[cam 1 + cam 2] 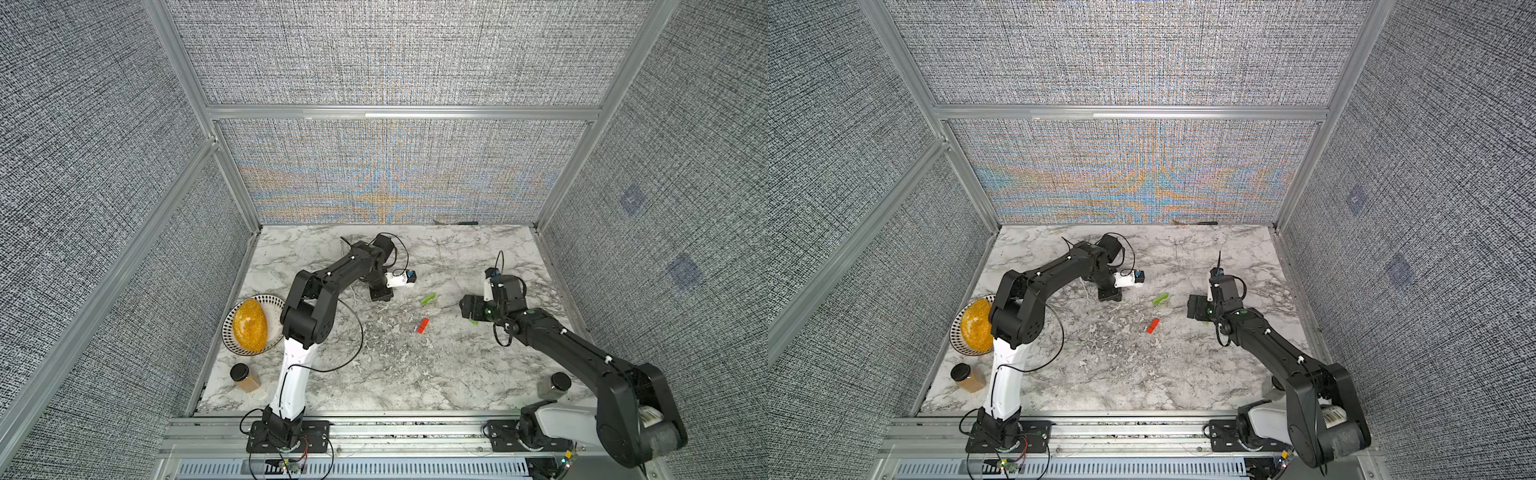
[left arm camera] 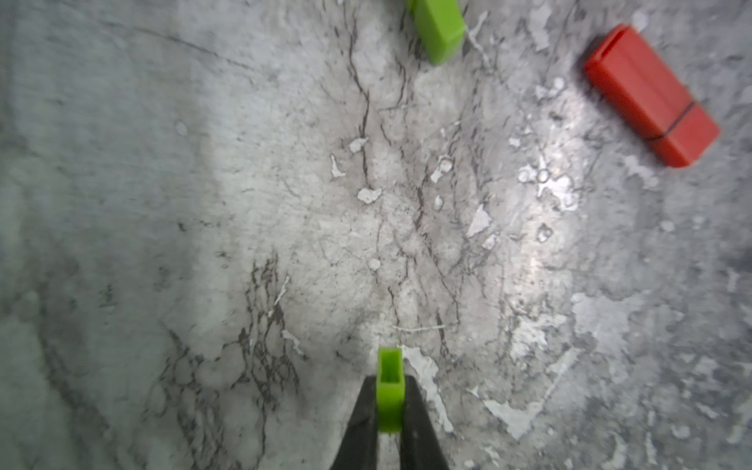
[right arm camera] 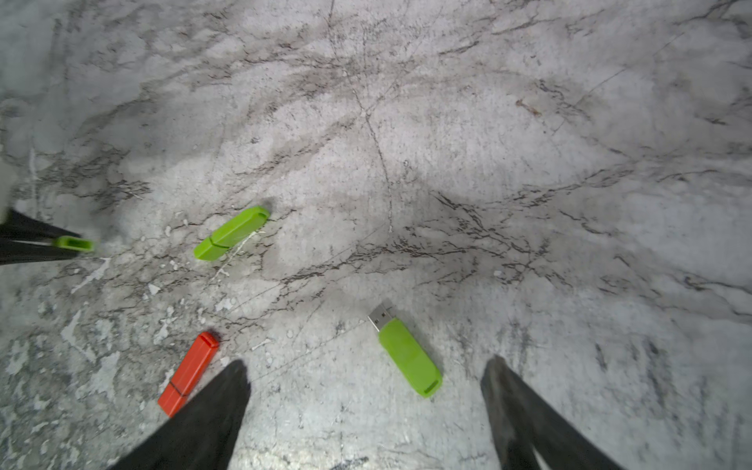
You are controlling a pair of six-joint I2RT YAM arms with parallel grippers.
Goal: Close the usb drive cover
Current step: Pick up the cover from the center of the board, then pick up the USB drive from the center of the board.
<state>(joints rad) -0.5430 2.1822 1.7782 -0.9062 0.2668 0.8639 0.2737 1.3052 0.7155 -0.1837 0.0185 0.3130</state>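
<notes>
- Judging from the wrist views, the step in hand is taken to be the capping of the uncapped green drive (image 3: pixel 409 358), which is lying flat on the table (image 3: pixel 529 162).
- A green cover (image 2: pixel 390 401) is clamped between the closed jaws of the left gripper (image 2: pixel 390 380), with its open mouth turned outward.
- The right gripper (image 3: pixel 367 362) is held spread wide and empty. The uncapped green drive is seen between its fingers, with the bare plug (image 3: pixel 380 315) turned away from the gripper's base.
- The red usb drive (image 3: pixel 189 372) is found flat on the table, just beside one right finger. Its red cover (image 2: pixel 687 140) seems already seated, with only a thin dark seam shown, though the blur allows no certainty.
- A closed green drive (image 3: pixel 232 234) is left apart.
- For the next move, the uncapped drive is probably to be grasped by its body and lifted, so that the cover's mouth can be lined up with the plug and pushed on straight.
</notes>
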